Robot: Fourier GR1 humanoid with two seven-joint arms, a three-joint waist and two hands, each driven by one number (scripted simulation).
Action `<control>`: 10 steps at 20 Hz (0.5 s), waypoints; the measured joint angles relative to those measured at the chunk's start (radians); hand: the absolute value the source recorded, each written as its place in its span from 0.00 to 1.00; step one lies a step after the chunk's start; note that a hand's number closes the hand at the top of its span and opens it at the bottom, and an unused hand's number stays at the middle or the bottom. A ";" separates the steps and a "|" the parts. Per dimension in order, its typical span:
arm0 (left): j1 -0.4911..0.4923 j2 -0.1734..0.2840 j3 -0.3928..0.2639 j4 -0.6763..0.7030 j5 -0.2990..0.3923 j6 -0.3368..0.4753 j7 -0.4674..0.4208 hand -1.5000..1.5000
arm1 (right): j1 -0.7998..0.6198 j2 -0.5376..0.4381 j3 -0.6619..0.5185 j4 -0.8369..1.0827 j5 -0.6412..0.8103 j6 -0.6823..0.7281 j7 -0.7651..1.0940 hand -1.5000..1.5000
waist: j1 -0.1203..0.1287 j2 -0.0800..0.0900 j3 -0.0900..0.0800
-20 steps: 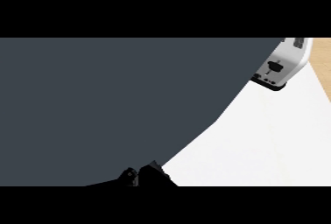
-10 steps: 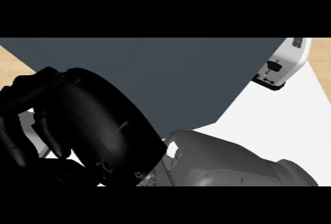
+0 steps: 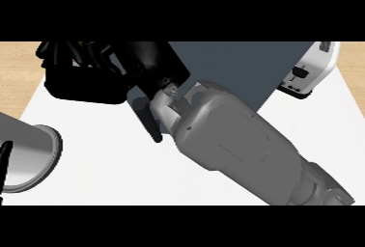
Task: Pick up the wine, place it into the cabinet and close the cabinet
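We see the right black hand [image 3: 107, 72] and grey forearm [image 3: 242, 144] now swung across the white counter's [image 3: 107, 169] far-left corner, fingers curled, contents unclear; wine unseen.

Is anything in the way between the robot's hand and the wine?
Nothing visible does. The wine itself does not show: the right hand at the upper left may hide it. The white appliance stands apart at the upper right of the counter.
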 measured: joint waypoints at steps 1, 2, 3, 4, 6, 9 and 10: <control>0.002 -0.007 -0.007 0.006 -0.011 -0.004 -0.002 0.00 | -0.002 0.004 -0.009 0.023 -0.003 0.013 -0.023 1.00 | 0.000 -0.004 0.001; -0.005 -0.013 -0.005 0.006 -0.012 0.000 0.008 0.00 | 0.003 0.007 -0.010 0.027 0.002 0.024 -0.036 1.00 | -0.002 -0.008 0.001; -0.003 -0.013 -0.002 -0.003 -0.013 0.004 0.017 0.00 | 0.002 0.007 -0.017 0.045 0.004 0.040 -0.055 1.00 | -0.001 -0.011 0.001; 0.005 -0.014 0.004 -0.007 -0.017 0.000 0.017 0.00 | 0.002 0.008 -0.021 0.058 0.004 0.053 -0.072 1.00 | 0.001 -0.014 0.000; -0.015 -0.013 0.013 -0.013 -0.016 0.013 0.040 0.00 | -0.006 0.008 -0.022 0.087 -0.005 0.081 -0.110 1.00 | 0.004 -0.018 -0.006; -0.015 -0.018 0.011 -0.018 -0.023 0.012 0.049 0.00 | -0.021 0.008 -0.011 0.127 -0.010 0.113 -0.164 1.00 | 0.016 -0.024 -0.016; -0.018 -0.020 0.010 -0.019 -0.028 0.014 0.049 0.00 | -0.023 0.007 -0.015 0.139 -0.014 0.127 -0.181 1.00 | 0.018 -0.026 -0.019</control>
